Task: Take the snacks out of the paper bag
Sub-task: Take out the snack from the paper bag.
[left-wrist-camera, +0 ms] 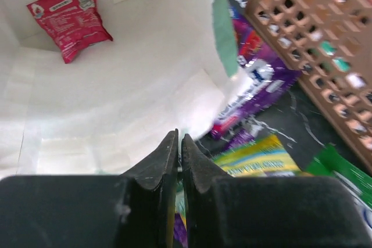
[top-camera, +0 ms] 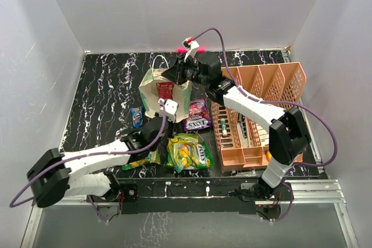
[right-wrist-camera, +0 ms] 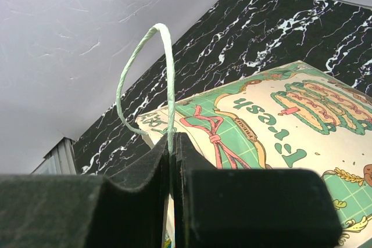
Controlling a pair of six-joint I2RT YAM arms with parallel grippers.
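Toward the far edge of the table, mid-width: the paper bag (top-camera: 150,88) is tipped with its mouth turned to the near edge. One red packet (left-wrist-camera: 68,15) is seen deep inside, against the closed end.
Right gripper (right-wrist-camera: 172,140): the jaws are pressed together on the thin cord handle (right-wrist-camera: 165,56) above the bag's printed side.
Left gripper (left-wrist-camera: 179,137): it is set at the bag's mouth, jaws drawn to a bare slit. Whether the paper lip is pinched between them cannot be told.
Snacks already out: the purple packet (top-camera: 197,115), yellow-green packet (top-camera: 189,152), teal-green packet (top-camera: 142,162) and blue packet (top-camera: 137,115) lie beside the bag's mouth and toward the near edge. The purple one is just beside the peach organiser (top-camera: 256,114).
Risk, cord: the handle could be pulled through the jaws or torn from the paper if the bag is tugged, and the mouth would then collapse.
Risk, reach: the red packet is well apart from the left fingertips, so only paper would likely be caught here and the bag dragged.
Risk, clutter: loose packets under the left arm could be swept toward the near edge.
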